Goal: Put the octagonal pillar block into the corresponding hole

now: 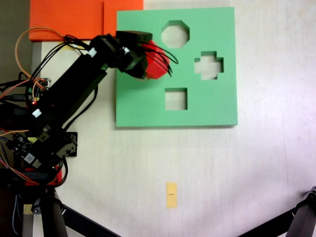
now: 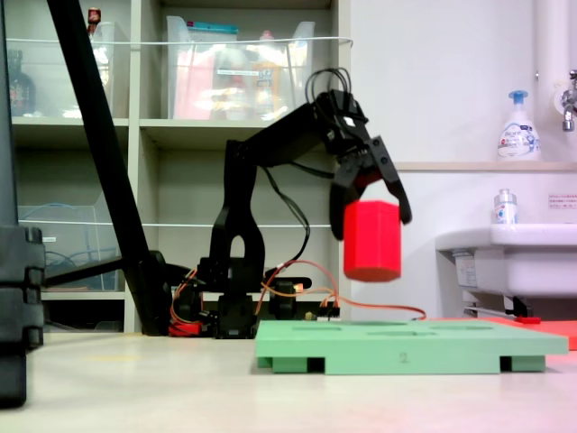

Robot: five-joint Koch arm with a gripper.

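Gripper (image 2: 371, 212) grasping red octagonal pillar block (image 2: 372, 241) — aloft over green board (image 2: 397, 347), octagonal hole (image 1: 175, 34) unobstructed

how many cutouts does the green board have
3 visible: an eight-sided cutout near the top, a cross-shaped cutout at right, a square cutout below. The gripper might hide another.

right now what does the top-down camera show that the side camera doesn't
From above: the board's eight-sided hole, cross hole and square hole, and a yellow tag on the table. The block sits left of and below the eight-sided hole in that picture.

From the side: the red block hangs clear above the green board; shelves and a sink lie behind.

Both: the gripper shut on the block.
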